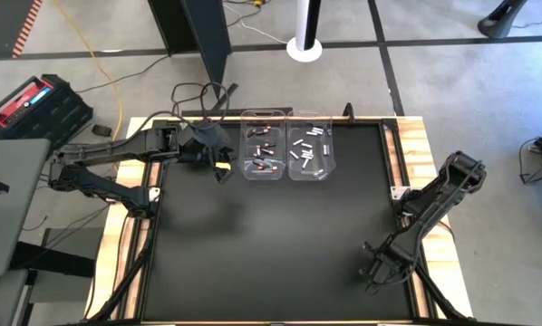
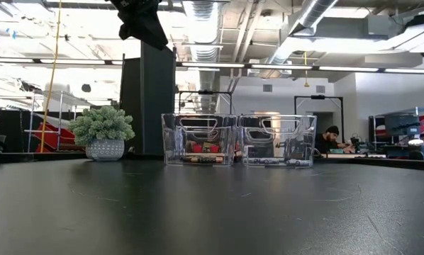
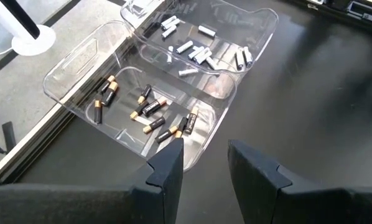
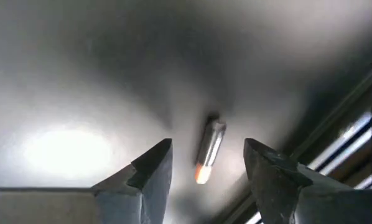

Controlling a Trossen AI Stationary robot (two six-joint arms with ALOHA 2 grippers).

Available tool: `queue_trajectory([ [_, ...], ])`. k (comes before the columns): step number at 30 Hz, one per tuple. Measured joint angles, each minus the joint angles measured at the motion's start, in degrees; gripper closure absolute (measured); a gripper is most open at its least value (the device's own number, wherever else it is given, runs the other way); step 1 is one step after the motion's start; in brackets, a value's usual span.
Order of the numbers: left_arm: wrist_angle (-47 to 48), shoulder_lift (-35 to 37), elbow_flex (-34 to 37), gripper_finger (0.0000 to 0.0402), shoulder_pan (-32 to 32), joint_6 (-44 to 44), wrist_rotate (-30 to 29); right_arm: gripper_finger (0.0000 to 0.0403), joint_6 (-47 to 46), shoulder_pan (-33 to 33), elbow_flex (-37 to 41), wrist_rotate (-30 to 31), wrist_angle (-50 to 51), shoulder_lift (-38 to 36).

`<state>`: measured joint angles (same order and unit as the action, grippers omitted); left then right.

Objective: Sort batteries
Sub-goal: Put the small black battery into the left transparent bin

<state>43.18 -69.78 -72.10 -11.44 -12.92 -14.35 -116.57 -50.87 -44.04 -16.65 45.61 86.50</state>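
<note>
We note our left fingers [image 1: 222, 168] just beside the clear bin [image 1: 263, 145] of dark batteries [image 1: 266, 164]; our right fingers [image 1: 372, 274] low on the tabletop [image 1: 271, 244], well apart.

The bins [image 1: 263, 145] are clear glossy plastic. The mat [image 1: 271, 244] is matt black, its frame [image 1: 416, 145] bare wood. One battery [image 4: 209, 149] has a shiny metal skin.

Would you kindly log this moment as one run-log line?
left gripper: open beside dark-cell bin | right gripper: open over one battery on mat | white cells: in other bin
</note>
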Motion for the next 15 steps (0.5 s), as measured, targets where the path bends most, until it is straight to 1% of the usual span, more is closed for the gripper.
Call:
queue_trajectory([
  [4, 0.4, 0.0, 0.0, 0.0281, 0.0, -0.2, 0.0, 0.0197, 0.0, 0.0, 2.2, -0.2, -2.1, 0.0],
  [9, 1.2, 0.0, 0.0, 0.0281, 0.0, -0.4, 0.1, 0.0218, -0.2, 0.1, 6.1, -2.3, -8.9, -0.4],
  [15, 1.2, 0.0, 0.0, 0.0281, 0.0, -0.4, 0.1, 0.0262, -0.1, 0.5, 7.4, -3.3, -12.1, -0.4],
])
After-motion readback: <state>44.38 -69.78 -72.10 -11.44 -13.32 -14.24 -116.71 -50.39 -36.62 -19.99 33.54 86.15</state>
